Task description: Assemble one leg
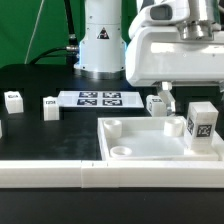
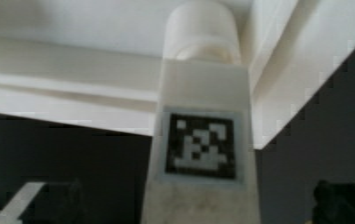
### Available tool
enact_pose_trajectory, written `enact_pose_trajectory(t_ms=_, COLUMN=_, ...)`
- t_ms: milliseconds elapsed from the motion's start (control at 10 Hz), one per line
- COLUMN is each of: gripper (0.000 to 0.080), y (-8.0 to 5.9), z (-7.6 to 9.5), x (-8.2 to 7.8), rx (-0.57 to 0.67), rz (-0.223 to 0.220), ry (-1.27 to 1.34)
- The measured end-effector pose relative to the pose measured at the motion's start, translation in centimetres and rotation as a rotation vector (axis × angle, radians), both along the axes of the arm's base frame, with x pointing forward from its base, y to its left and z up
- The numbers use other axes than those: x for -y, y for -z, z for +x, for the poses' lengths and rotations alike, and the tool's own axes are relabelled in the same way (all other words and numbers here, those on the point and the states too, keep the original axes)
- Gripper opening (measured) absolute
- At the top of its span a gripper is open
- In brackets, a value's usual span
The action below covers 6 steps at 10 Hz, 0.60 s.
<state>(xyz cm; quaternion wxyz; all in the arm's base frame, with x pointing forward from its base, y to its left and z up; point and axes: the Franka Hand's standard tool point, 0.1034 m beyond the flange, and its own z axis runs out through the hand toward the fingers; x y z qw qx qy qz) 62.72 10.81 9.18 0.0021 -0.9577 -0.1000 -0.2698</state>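
The leg (image 1: pixel 201 124), a white block with a black-and-white tag, stands upright over the near right corner of the large white square panel (image 1: pixel 140 143). In the wrist view the leg (image 2: pixel 202 150) runs lengthwise between my two dark fingers (image 2: pixel 25 201), its rounded peg end pointing at the panel (image 2: pixel 85 75). There is a gap on each side of it. My gripper (image 1: pixel 195 92) hangs just above the leg and is open, straddling it (image 2: pixel 188 206) without touching. One of its fingertips shows plainly in the exterior view.
Three more tagged leg blocks stand on the black table: one at the far left (image 1: pixel 13 99), one (image 1: pixel 50 107) beside it, one (image 1: pixel 157 103) behind the panel. The marker board (image 1: pixel 98 98) lies before the robot base. Long white bars (image 1: pixel 60 173) lie along the front.
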Motion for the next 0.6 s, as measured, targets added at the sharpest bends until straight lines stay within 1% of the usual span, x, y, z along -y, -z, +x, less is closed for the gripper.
enact_pose_trajectory(t_ms=200, gripper=0.0649, y=0.3, z=-0.2, x=-0.1, rx=-0.029, rz=0.000, ry=-0.002)
enact_pose_trajectory(t_ms=300, gripper=0.0649, y=0.5, z=-0.3, x=-0.2, rx=-0.073, rz=0.000, ry=-0.003)
enact_pose_trajectory(t_ms=400, gripper=0.0649, y=1.0, z=-0.2, x=0.0, rx=-0.178, rz=-0.002, ry=0.000)
enact_pose_trajectory(t_ms=500, gripper=0.0649, y=0.9, z=0.3, x=0.1, rx=-0.292, rz=-0.004, ry=0.005)
enact_pose_trajectory(t_ms=600, gripper=0.0649, y=0.6, z=0.9, x=0.0, rx=-0.365, rz=-0.002, ry=0.011)
